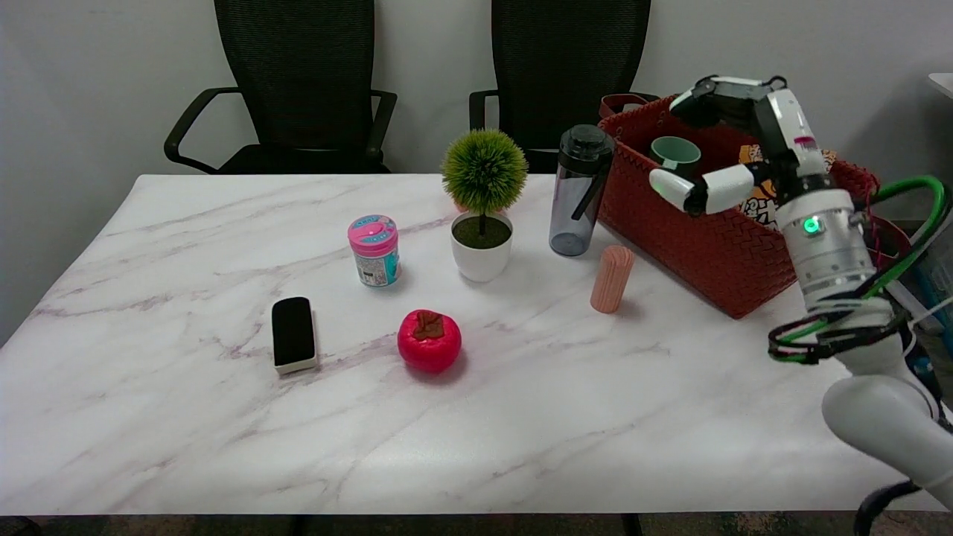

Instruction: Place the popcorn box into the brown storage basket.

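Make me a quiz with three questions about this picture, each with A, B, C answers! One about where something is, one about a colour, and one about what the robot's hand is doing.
1. Where is the popcorn box?
A. Inside the brown basket
B. Beside the black eraser
C. On a chair

2. What colour is the lid of the small jar?
A. Green
B. Pink
C. Yellow

3. What is the right hand doing?
A. Gripping the water bottle
B. Pressing the red fruit
C. Holding nothing, fingers apart, over the basket

Answers:
1 A: the orange box pokes up behind the basket's near wall.
2 B: the jar's top is pink.
3 C: the fingers are spread with nothing between them.
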You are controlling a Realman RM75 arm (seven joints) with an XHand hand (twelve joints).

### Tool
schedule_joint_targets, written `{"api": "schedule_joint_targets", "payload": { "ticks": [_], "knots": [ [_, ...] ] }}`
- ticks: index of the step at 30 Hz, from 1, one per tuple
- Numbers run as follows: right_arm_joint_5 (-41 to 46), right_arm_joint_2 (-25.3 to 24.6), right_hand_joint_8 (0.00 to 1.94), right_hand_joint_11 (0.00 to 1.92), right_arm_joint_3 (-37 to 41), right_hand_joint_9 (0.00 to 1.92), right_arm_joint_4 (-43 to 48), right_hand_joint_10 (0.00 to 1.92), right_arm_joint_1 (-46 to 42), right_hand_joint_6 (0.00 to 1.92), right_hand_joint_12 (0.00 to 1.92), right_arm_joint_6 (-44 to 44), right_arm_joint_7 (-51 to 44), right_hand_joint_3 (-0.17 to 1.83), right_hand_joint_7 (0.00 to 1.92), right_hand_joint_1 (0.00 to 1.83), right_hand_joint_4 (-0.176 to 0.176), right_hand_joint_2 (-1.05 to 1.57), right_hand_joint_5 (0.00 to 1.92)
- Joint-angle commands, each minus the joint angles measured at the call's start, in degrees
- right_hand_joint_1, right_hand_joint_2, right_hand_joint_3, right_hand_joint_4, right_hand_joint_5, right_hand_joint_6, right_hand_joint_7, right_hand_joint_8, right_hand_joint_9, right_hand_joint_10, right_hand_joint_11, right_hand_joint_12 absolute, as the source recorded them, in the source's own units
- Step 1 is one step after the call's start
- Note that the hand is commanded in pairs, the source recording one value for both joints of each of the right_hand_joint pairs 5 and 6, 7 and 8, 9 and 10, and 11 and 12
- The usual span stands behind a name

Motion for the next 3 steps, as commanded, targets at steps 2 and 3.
{"api": "schedule_joint_targets", "payload": {
  "ticks": [2,3],
  "knots": [
    [-10.99,-4.92,0.85,0.73,-7.33,0.81,-16.76,0.81,-12.48,0.83,0.73,24.36,54.99,1.01,0.85,1.14,0.0,0.11,0.83],
    [-11.62,-4.84,0.86,0.74,-7.33,0.83,-17.01,0.83,-12.32,0.84,0.74,24.44,56.26,1.0,0.86,1.13,0.0,0.15,0.84]
  ]
}}
